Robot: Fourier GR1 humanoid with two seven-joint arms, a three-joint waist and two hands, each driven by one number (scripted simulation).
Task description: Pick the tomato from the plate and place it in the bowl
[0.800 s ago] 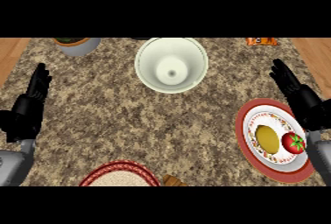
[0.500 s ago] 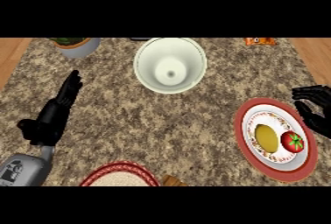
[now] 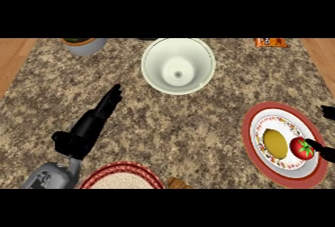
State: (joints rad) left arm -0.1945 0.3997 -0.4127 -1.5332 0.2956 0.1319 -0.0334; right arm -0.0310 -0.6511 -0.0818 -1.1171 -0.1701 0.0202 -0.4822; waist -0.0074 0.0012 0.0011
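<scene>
**Right hand closes in on the tomato**

The right hand (image 3: 325, 152) is at the plate's (image 3: 252, 133) outer rim, fingertips touching the tomato (image 3: 301, 148); whether they're clamped, I cannot tell. The bowl (image 3: 178, 65) waits well beyond. The left hand (image 3: 98, 117) lies flat, fingers straight, out of the way.

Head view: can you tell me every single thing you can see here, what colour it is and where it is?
counter: one, speckled brown and grey, fills the view
bowl: one, white, top middle
plate: one, red rim with white middle, right side
tomato: one, red, on the plate's right part
yellow food: one, yellow, on the plate beside the tomato
woven plate: one, red rim, tan middle, bottom edge
grey pot: one, top left, cut off
orange packet: one, top right, cut off
left hand: black, fingers straight, over the counter's left part
right hand: black, at the right edge, fingertip by the tomato
</scene>
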